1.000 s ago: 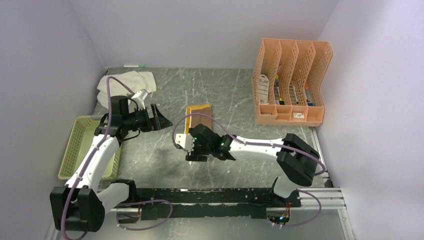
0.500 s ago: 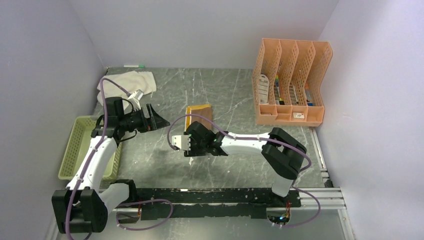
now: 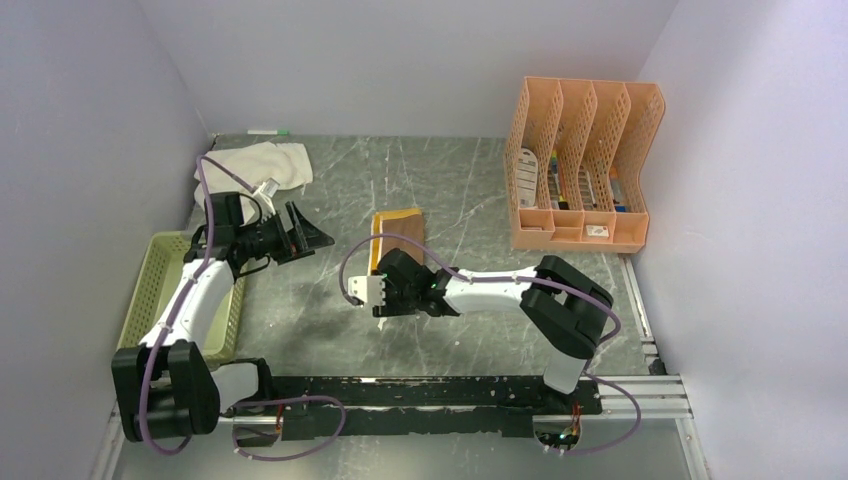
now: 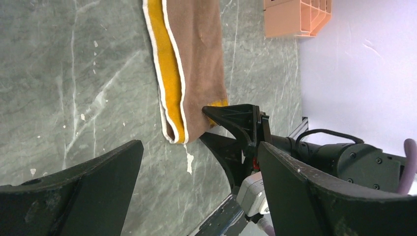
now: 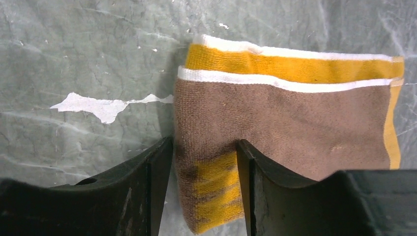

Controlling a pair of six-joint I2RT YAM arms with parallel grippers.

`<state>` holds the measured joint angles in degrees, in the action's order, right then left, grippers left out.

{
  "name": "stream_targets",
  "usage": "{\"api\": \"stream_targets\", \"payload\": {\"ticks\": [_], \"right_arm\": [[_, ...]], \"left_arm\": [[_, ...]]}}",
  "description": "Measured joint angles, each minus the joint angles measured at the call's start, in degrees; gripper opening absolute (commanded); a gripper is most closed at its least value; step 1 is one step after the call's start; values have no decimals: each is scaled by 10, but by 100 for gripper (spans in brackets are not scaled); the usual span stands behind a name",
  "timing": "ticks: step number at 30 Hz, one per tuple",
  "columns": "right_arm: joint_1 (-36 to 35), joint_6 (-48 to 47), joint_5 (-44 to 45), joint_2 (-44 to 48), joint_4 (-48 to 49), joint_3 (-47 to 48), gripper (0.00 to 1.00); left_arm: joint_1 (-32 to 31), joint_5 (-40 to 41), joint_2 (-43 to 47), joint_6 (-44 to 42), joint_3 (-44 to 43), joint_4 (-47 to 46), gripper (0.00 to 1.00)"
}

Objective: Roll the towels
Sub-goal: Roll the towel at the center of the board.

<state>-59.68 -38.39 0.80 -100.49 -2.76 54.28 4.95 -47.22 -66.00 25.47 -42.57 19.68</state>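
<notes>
The brown towel with mustard-yellow edging (image 3: 397, 228) lies folded into a strip at mid-table, and also shows in the left wrist view (image 4: 194, 64) and the right wrist view (image 5: 295, 123). My right gripper (image 3: 402, 272) sits at its near end. In the right wrist view the right gripper (image 5: 205, 147) has its jaws closed in on the near corner, with brown and yellow cloth between them, not yet pinched. The cream-white towel (image 3: 256, 164) lies crumpled at the back left. My left gripper (image 3: 312, 234) hovers open and empty left of the brown towel, and its jaws (image 4: 200, 145) stand wide apart.
A green mesh basket (image 3: 156, 292) stands at the left edge beside the left arm. An orange file organizer (image 3: 580, 170) with papers stands at the back right. The walls close in on the left, back and right. A green-capped marker (image 3: 268, 131) lies by the back wall.
My right gripper has come down onto the near end of the brown towel. My left gripper has drawn back a little to the left and away from me.
</notes>
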Motion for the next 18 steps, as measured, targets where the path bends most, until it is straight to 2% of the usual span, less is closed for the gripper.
{"api": "stream_targets", "payload": {"ticks": [7,10,12,15,18], "right_arm": [[0,6,0,1,5,-6,55],[0,6,3,1,15,-10,50],[0,8,7,1,17,-10,42],[0,9,11,1,22,-10,20],[0,12,12,-6,23,-8,3]], "left_arm": [[5,-8,-23,17,0,-24,99],[5,-9,-24,18,0,-26,99],[5,-9,-24,18,0,-27,99],[5,-9,-24,18,0,-28,99],[6,-9,-24,20,0,-31,99]]}}
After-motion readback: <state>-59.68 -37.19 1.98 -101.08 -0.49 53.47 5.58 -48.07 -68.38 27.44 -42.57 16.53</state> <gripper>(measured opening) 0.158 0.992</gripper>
